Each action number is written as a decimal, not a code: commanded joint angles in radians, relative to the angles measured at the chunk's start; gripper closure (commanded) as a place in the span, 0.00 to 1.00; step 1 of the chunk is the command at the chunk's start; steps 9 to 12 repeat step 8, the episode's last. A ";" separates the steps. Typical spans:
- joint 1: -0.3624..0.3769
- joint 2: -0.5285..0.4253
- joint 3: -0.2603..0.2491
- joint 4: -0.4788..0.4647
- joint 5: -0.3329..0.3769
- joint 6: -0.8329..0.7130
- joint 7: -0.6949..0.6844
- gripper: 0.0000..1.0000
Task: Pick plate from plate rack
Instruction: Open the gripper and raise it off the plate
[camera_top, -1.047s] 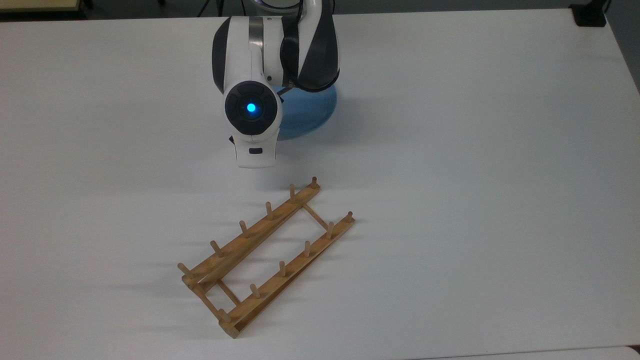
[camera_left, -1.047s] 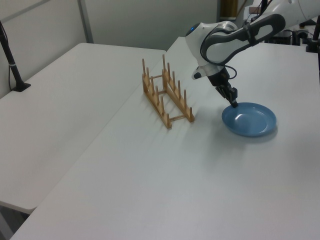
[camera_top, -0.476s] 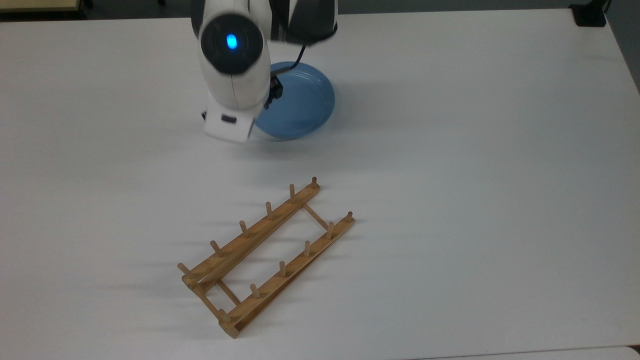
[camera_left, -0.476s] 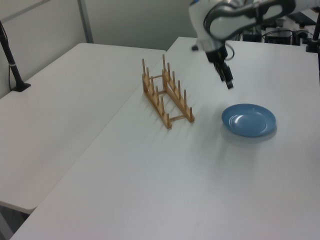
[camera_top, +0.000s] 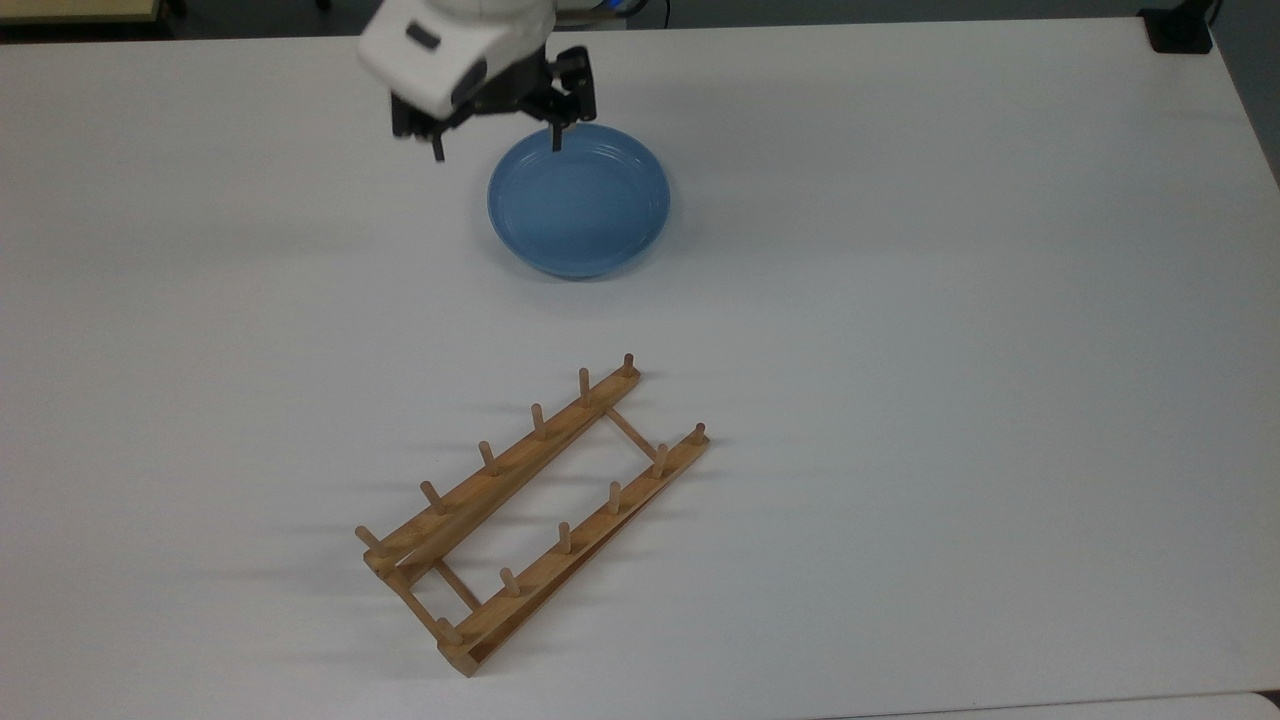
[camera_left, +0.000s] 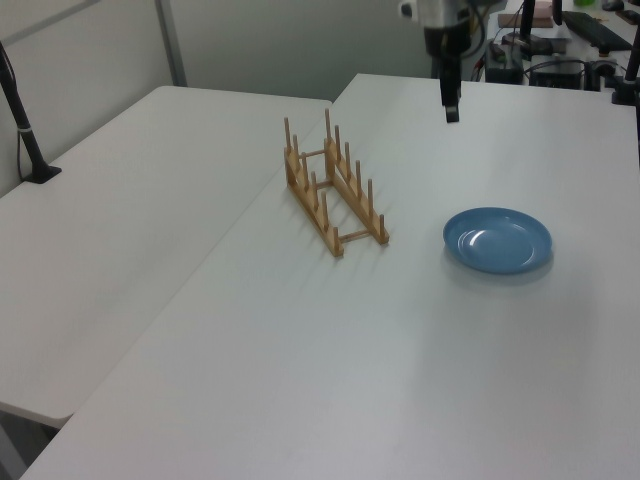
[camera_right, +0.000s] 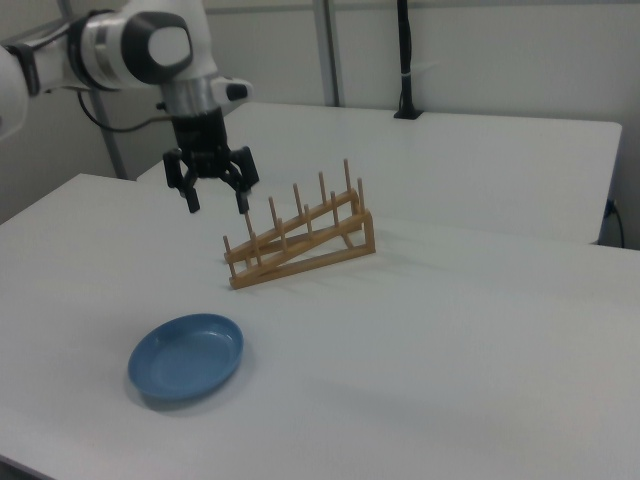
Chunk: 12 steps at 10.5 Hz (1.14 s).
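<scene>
In the top view, nearest us we see the plate rack (camera_top: 533, 520), bare, no dish between its pegs, sitting diagonally on the white table (camera_top: 950, 300). Beyond it, well apart, the plate (camera_top: 579, 199) lies flat on the table, right side up, nothing touching it. Farther still is the gripper (camera_top: 497, 140), up in the air above the plate's far edge, fingers spread wide and holding nothing; the right view shows it the same way (camera_right: 212, 195), high over the table with the plate (camera_right: 186, 356) below it, nearer the camera. What changed: a second ago the fingertips were down at the plate's rim, half a second ago they were already lifting, now the arm has pulled up and back. We read this as release done and the arm retreating. Plate is out of the rack (camera_left: 335, 190) and set down beside it, so we judge the task basically finished, only the arm's withdrawal left.
</scene>
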 joint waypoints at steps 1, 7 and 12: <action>0.000 -0.122 0.008 -0.080 0.005 0.007 0.259 0.00; -0.035 -0.210 0.013 -0.169 0.011 0.076 0.249 0.00; -0.035 -0.207 0.008 -0.165 0.013 0.076 0.249 0.00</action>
